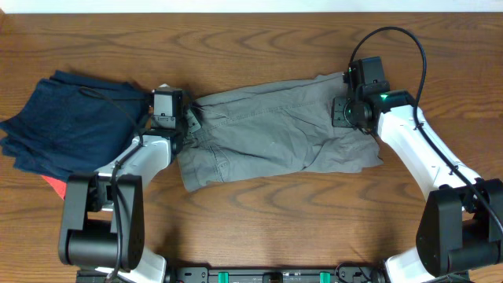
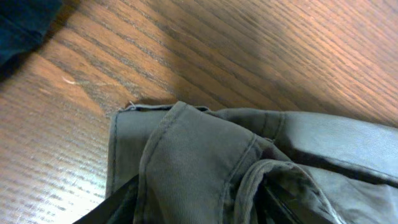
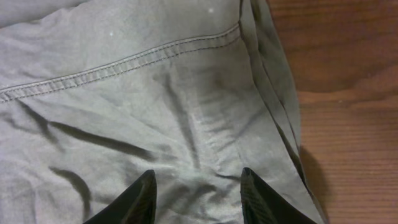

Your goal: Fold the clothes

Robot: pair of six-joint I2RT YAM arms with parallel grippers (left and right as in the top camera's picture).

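Currently the grey shorts [image 1: 275,130] lie spread on the tabletop [image 1: 314,212], a seamed edge bunched between the wide left jaws, leg cloth beneath the parted right jaws. Closing now may pinch only one layer, dragging the fold askew.

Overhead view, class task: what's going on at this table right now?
A pair of grey cotton shorts lies spread across the wooden table, a robot hand at each end. The left hand has a bunched fold of cloth between its fingers; whether it grips is unclear. The right hand is open over the cloth. No clean fold shows yet. Folded dark navy garments lie beside them.
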